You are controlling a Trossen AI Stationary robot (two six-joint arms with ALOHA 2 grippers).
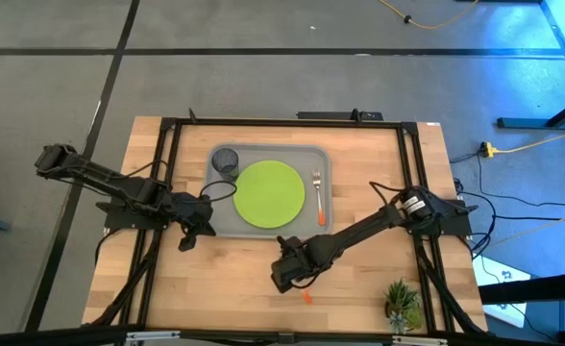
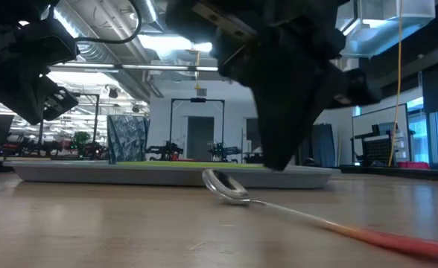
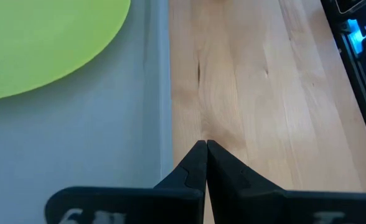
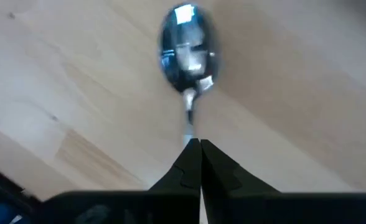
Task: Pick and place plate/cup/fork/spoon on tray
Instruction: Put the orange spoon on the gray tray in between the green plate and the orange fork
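The light grey tray [image 1: 223, 223] lies at the table's middle. It holds the lime-green plate [image 1: 268, 194], the dark cup [image 1: 226, 161] at its far left corner and the fork [image 1: 318, 197] along its right side. The spoon [image 2: 225, 187] lies on the wood near the tray's near edge, and its orange handle [image 1: 307, 297] points toward the near edge. My right gripper [image 1: 287, 276] is shut, right above the spoon's neck. My left gripper [image 1: 194, 231] is shut and empty, raised by the tray's near left corner. My right gripper points down, its shut fingertips [image 4: 192, 155] over the spoon's thin neck [image 4: 188, 121] just behind the bowl. I cannot tell whether they touch it. The spoon lies on the table with its bowl [image 4: 188, 46] ahead of the fingers.
A small potted plant [image 1: 401, 303] stands at the near right corner. Black frame rails [image 1: 167, 173] run along the table's left, right and far sides. Bare wood [image 1: 196, 288] lies near the left.
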